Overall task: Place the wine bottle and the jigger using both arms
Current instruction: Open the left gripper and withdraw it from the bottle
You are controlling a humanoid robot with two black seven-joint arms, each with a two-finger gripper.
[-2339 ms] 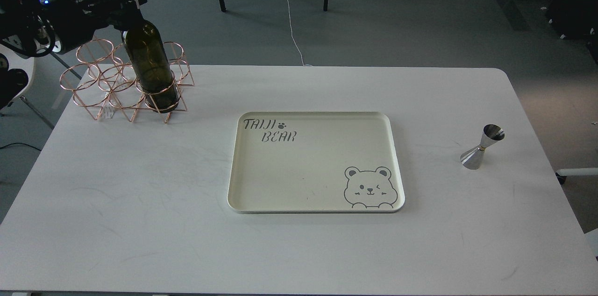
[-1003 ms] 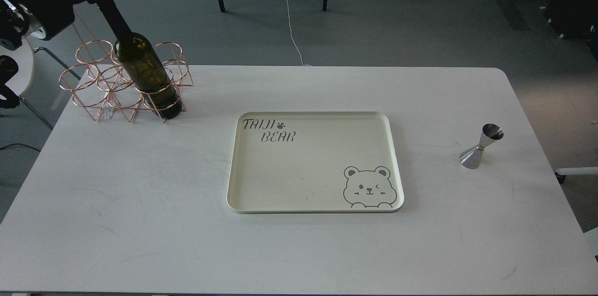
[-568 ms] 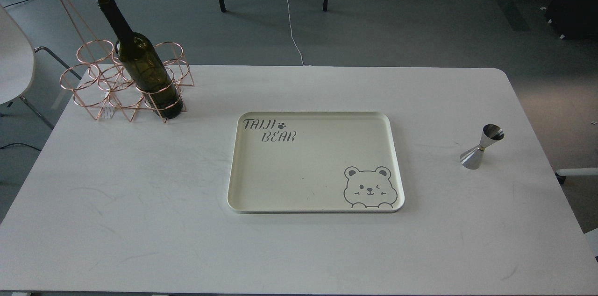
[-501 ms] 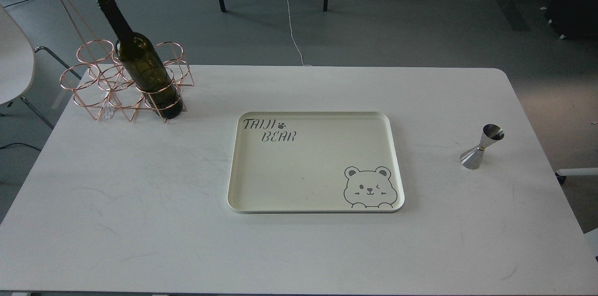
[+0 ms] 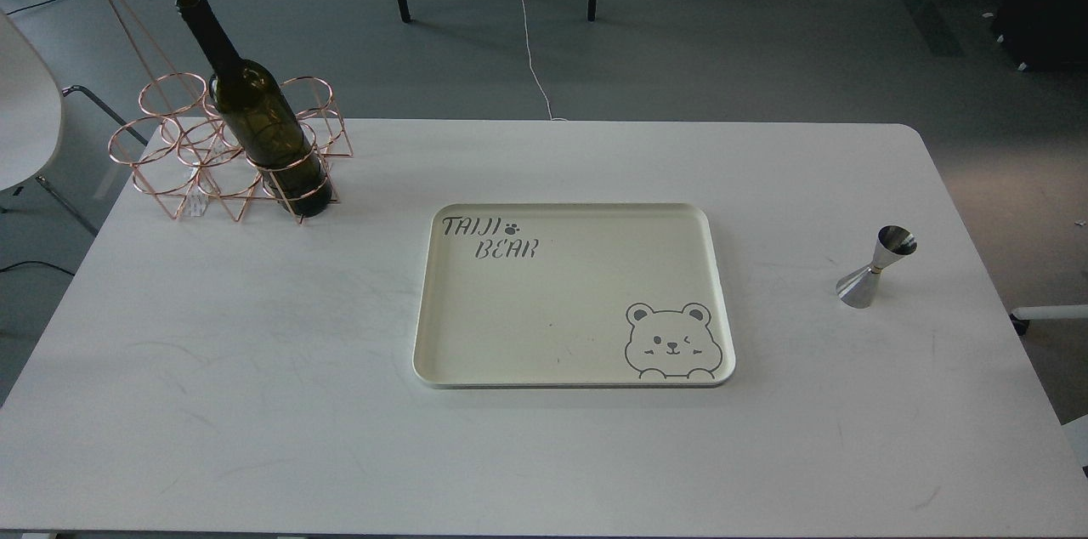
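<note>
Since neither gripper is in the shot right now, I can't say if they're open or closed. Far left on the tabletop [image 5: 255, 403], the wine bottle [image 5: 259, 118] sits leaning in a ring of the copper wire rack [image 5: 183, 156]. Glass, so probably heavy, slick and breakable; I'd grab the neck and lift clear of the ring. Middle is the cream bear tray [image 5: 722, 267], nothing on it. Far right, well apart, the jigger [image 5: 875, 267] stands on its own. Looks light, stiff and tippy, so I'd pinch it at the thin waist.
</note>
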